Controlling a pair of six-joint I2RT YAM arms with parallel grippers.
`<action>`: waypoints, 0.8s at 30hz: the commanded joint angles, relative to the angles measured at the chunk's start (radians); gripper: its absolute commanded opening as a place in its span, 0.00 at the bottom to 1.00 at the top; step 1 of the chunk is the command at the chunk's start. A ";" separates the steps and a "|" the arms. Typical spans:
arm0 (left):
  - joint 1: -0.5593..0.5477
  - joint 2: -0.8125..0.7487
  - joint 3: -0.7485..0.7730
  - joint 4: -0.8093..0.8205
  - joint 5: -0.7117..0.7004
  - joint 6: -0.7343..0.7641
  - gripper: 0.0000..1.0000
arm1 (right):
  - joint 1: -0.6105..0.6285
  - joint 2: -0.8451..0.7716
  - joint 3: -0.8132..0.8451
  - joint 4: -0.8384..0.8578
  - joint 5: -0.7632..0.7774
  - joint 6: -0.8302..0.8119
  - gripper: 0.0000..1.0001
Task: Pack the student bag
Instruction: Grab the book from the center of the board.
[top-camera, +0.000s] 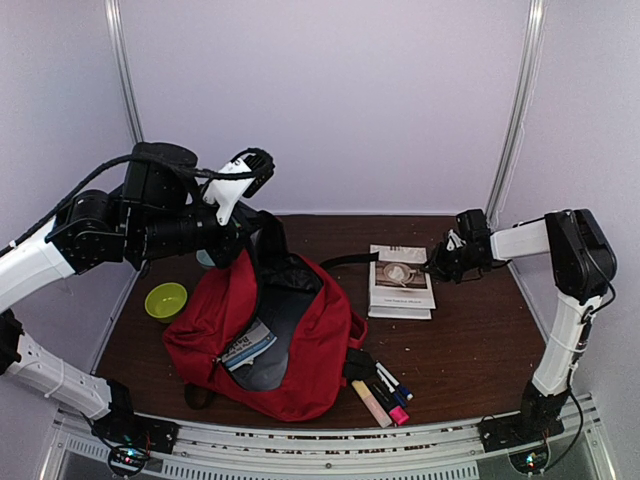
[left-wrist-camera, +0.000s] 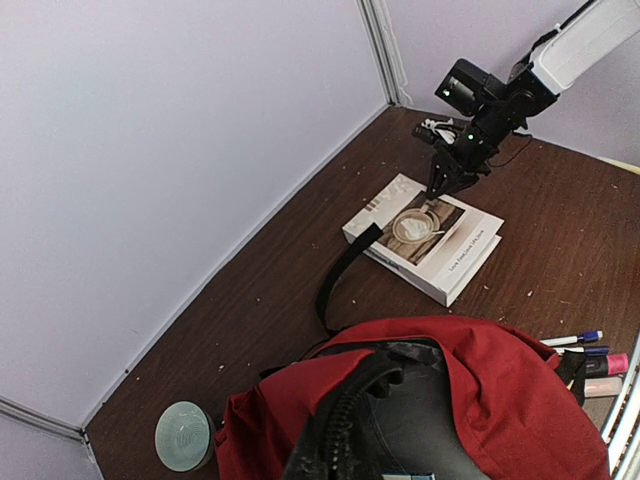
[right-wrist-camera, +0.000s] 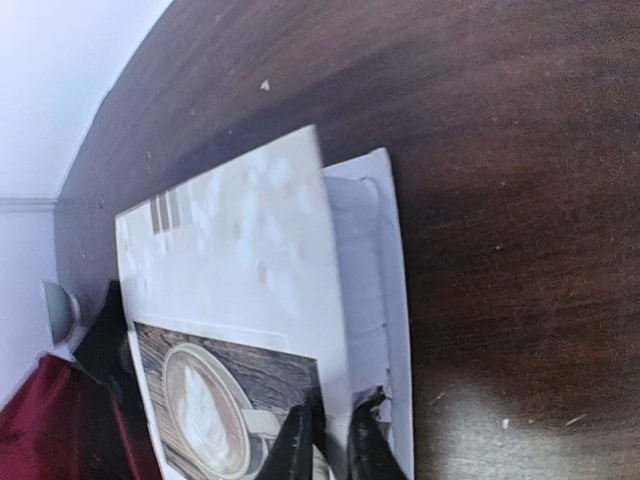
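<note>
The student bag (top-camera: 300, 370) lies open in the middle of the table, red with a grey lining (left-wrist-camera: 420, 430), and a blue-and-white booklet (top-camera: 248, 348) shows inside it. My left gripper (top-camera: 246, 236) is shut on the bag's black zip edge (left-wrist-camera: 352, 410) and holds it lifted. A white book (top-camera: 400, 290) with a coffee-cup picture lies to the right of the bag. My right gripper (right-wrist-camera: 330, 440) is at the book's right edge, one finger above and one below the raised front cover (right-wrist-camera: 240, 260), pinching it.
A green bowl (top-camera: 166, 300) sits left of the bag and a pale teal bowl (left-wrist-camera: 184, 436) behind it. Several pens and markers (top-camera: 385, 392) lie at the bag's front right. A black strap (left-wrist-camera: 340, 275) runs from the bag onto the book. White walls stand close behind.
</note>
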 joint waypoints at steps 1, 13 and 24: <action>0.001 -0.010 0.018 0.068 0.005 0.003 0.01 | -0.010 -0.004 -0.042 0.056 -0.037 0.043 0.05; 0.008 -0.042 0.004 0.081 -0.149 -0.062 0.00 | -0.034 -0.250 -0.104 0.139 -0.076 0.119 0.00; 0.086 0.021 0.056 0.084 -0.099 -0.084 0.00 | -0.013 -0.570 -0.130 0.040 -0.059 0.117 0.00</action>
